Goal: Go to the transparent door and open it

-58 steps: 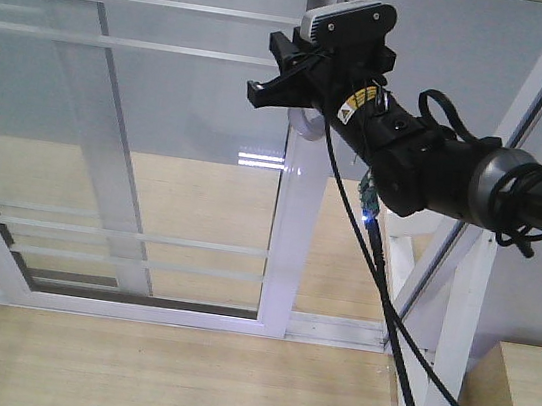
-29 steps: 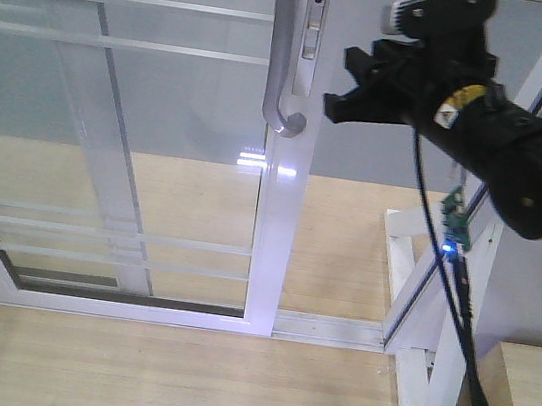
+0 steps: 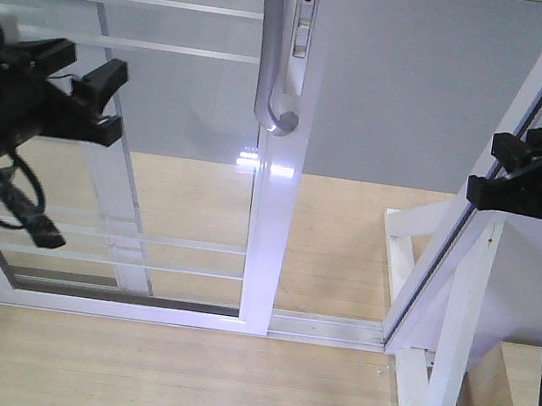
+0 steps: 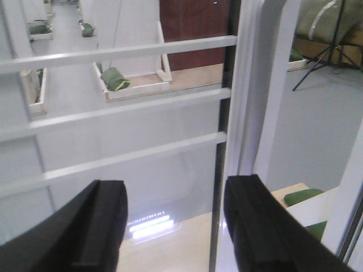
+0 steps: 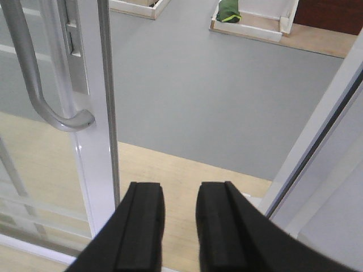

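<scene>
**One door, one handle, two free grippers**

One transparent door (image 3: 158, 147) is standing upright left of centre, its long axis running vertically and its foot sitting in the floor track; its glass is facing the robot. Five thin white bars are crossing the glass in the front view, three high and two low. One curved grey handle (image 3: 272, 52) is running vertically along the right stile, its lower end hooking back toward the stile; the right wrist view is showing the handle (image 5: 34, 73) at far left. Right of the stile an open gap is showing grey floor, and beyond the gap one white frame post (image 3: 461, 290) is leaning.

The left gripper (image 3: 113, 102) is hovering in front of the glass at the left, well apart from the handle; its fingers are spread wide with nothing between them (image 4: 173, 226). The right gripper (image 3: 486, 170) is hanging by the post at the right, touching nothing; its fingers are sitting narrowly apart, holding nothing (image 5: 180, 226).

Through the glass, a shallow white-rimmed tray (image 4: 153, 86) is lying on the far floor, holding one green bundle (image 4: 115, 78).
</scene>
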{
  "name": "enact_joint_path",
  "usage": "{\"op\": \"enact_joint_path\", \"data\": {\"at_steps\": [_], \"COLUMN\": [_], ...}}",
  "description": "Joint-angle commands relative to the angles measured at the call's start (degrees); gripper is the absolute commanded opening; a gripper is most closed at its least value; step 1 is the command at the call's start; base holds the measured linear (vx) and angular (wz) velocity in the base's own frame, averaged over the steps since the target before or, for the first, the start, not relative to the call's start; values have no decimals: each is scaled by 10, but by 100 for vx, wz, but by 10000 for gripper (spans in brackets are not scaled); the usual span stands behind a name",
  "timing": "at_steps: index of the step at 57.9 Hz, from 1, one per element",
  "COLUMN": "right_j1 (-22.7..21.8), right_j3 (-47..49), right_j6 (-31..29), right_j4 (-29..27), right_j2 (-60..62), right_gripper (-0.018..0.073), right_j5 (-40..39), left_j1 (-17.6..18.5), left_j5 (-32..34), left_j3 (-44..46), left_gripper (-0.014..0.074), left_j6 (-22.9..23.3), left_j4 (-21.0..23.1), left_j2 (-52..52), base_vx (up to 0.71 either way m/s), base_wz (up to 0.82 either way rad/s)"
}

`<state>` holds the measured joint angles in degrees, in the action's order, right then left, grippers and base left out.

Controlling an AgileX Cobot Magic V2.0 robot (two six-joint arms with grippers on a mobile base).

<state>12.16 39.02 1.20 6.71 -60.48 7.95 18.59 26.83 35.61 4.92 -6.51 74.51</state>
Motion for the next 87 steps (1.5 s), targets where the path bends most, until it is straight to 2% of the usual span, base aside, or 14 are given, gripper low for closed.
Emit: {"op": "enact_joint_path", "data": {"at_steps": [1, 32, 48, 65, 73, 87], "right_j1": [-3, -3, -3, -3, -3, -3], "right_j3": [17, 17, 17, 17, 17, 17], "right_j6": [-6, -3, -3, -3, -3, -3], "right_j4": [5, 2, 2, 2, 2, 2], "right_j2": [13, 13, 13, 13, 13, 13], "right_gripper": [270, 270, 270, 270, 270, 270], "right_j5": [-18, -14, -11, -8, -7, -5], "left_j1": [21, 87, 89, 88, 83, 49], "left_j5": [56, 48, 17, 18, 7, -1], "left_j3": [72, 361, 478, 537, 537, 537], "left_gripper": [502, 502, 502, 492, 386, 73], "left_j6": [5, 6, 3, 3, -1, -16], "left_j4": [2, 3, 4, 9, 9, 9], "left_j2": [31, 284, 354, 417, 418, 417], "base_vx": [0, 0, 0, 0, 0, 0], "base_wz": [0, 0, 0, 0, 0, 0]}}
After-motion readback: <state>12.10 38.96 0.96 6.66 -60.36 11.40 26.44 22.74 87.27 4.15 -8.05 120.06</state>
